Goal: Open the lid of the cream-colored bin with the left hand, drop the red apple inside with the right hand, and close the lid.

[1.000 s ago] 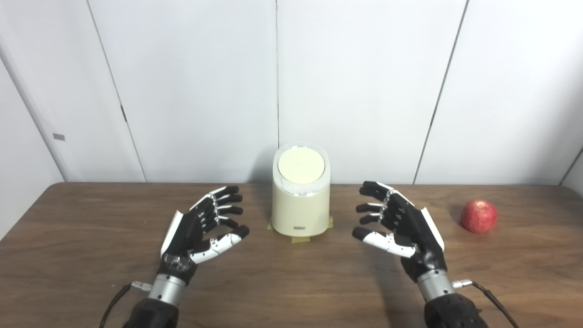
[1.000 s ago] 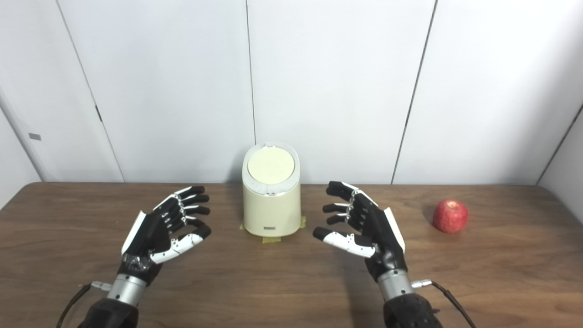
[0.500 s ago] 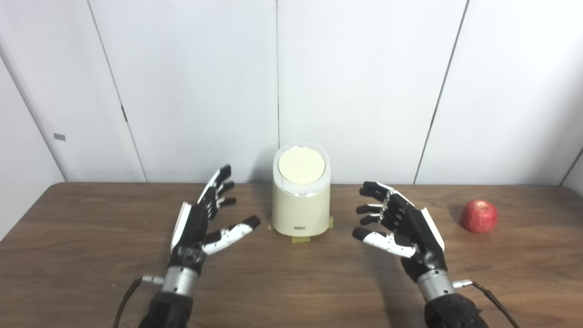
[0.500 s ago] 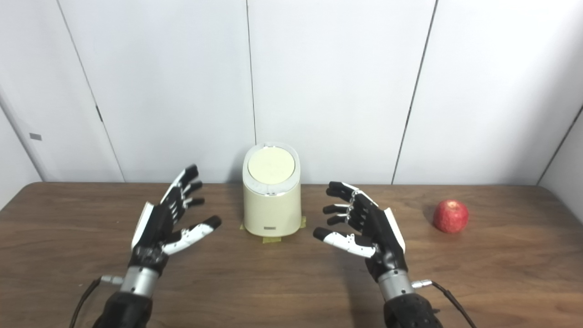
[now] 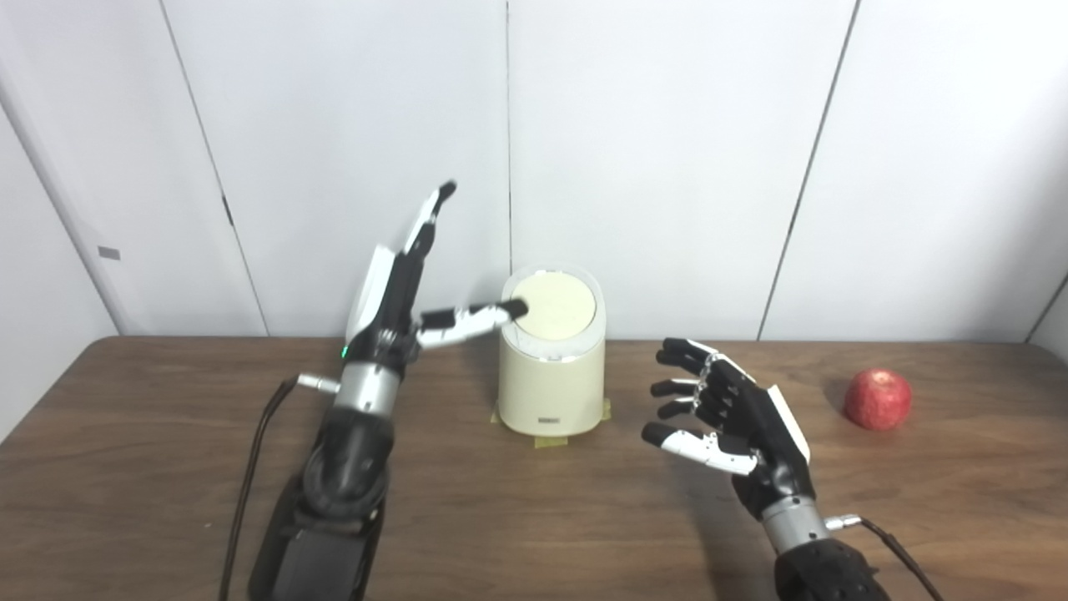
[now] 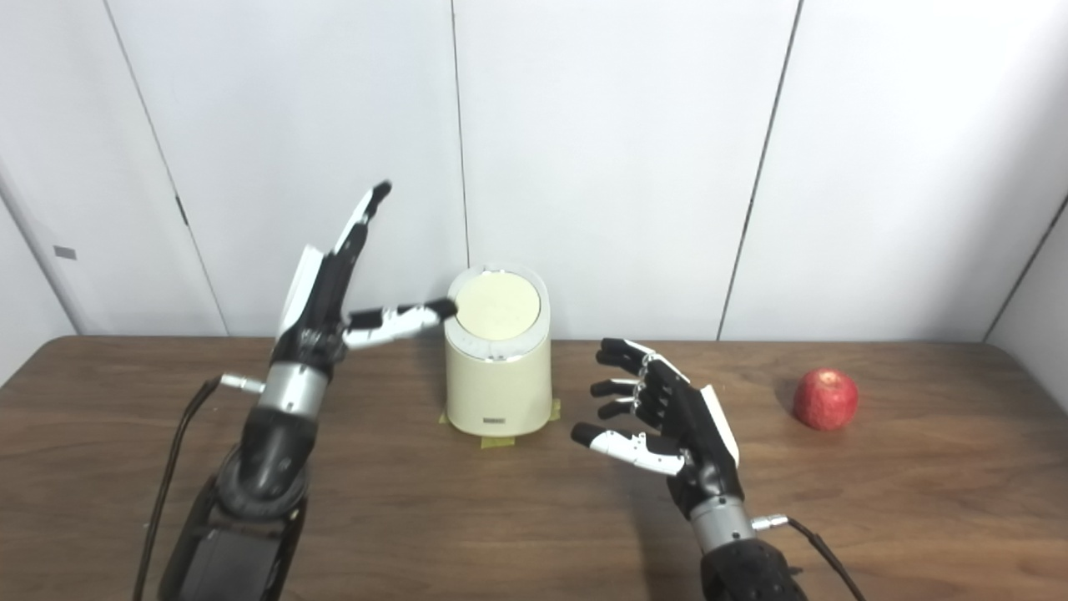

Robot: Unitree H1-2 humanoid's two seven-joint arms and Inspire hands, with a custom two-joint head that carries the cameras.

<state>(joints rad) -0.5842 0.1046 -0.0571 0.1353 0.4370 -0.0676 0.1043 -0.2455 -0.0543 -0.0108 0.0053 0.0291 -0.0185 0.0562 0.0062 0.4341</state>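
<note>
While the cream-colored bin (image 5: pixel 551 359) stands upright at the back middle of the wooden counter (image 5: pixel 534 517), close to the white panelled wall (image 5: pixel 667 150), we find its round lid (image 5: pixel 552 305) seated flat in the rim. Strips of yellowish tape (image 5: pixel 551 441) show at the foot of the bin.

We observe our left hand (image 5: pixel 399 288) raised above the counter just left of the bin, its fingers (image 5: pixel 421 225) stretched straight and pointing up toward the wall, its thumb (image 5: pixel 471 318) held out sideways with the tip at the left edge of the lid. Whether the tip touches the lid we cannot tell. This hand is spread and holds nothing.

Our right hand (image 5: pixel 734 417) hovers low over the counter to the right of the bin, palm turned toward it, fingers loosely curled and apart, empty.

We note the red apple (image 5: pixel 877 399) resting on the counter well to the right, apart from the right hand and the bin. Cables (image 5: pixel 250 467) trail from both wrists.
</note>
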